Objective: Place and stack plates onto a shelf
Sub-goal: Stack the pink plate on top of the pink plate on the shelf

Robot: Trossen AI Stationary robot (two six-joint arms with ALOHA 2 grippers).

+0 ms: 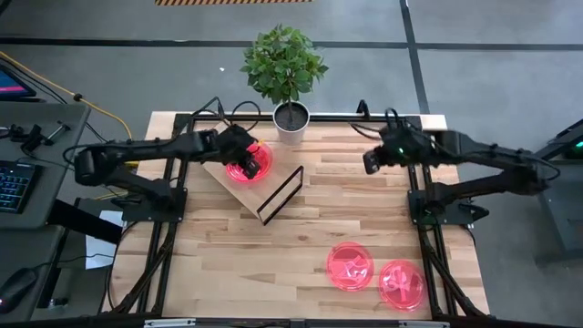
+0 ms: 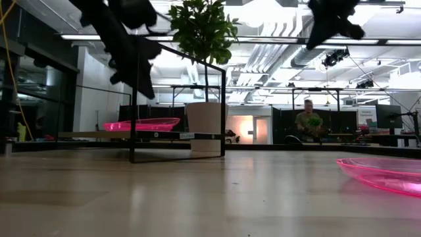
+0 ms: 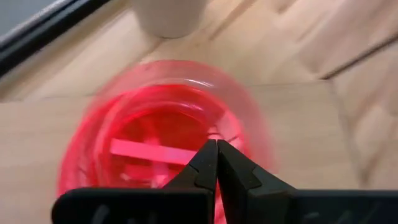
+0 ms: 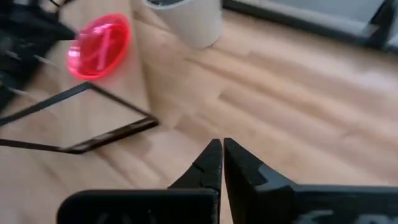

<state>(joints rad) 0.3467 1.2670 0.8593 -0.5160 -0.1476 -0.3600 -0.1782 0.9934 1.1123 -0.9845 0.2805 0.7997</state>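
A stack of translucent pink plates [image 1: 252, 162] rests flat on the light plywood shelf [image 1: 226, 178], whose black wire leg [image 1: 280, 194] stands on the table. The low view shows the plates [image 2: 141, 124] lying on the board [image 2: 99, 135]. My left gripper [image 3: 216, 149] is shut and hangs just above the stack [image 3: 155, 124], with a gap below its tips in the low view. My right gripper [image 4: 222, 146] is shut and hovers over bare table near the far right [image 1: 373, 161]. Two more plates [image 1: 350, 266] [image 1: 401, 284] lie on the table's near right.
A potted plant in a white pot [image 1: 291, 123] stands at the far edge, right behind the shelf. Black frame rails [image 1: 421, 210] run along both table sides. Bare wood [image 1: 273, 264] lies at the middle and near left. A person [image 2: 308, 122] sits far off in the room.
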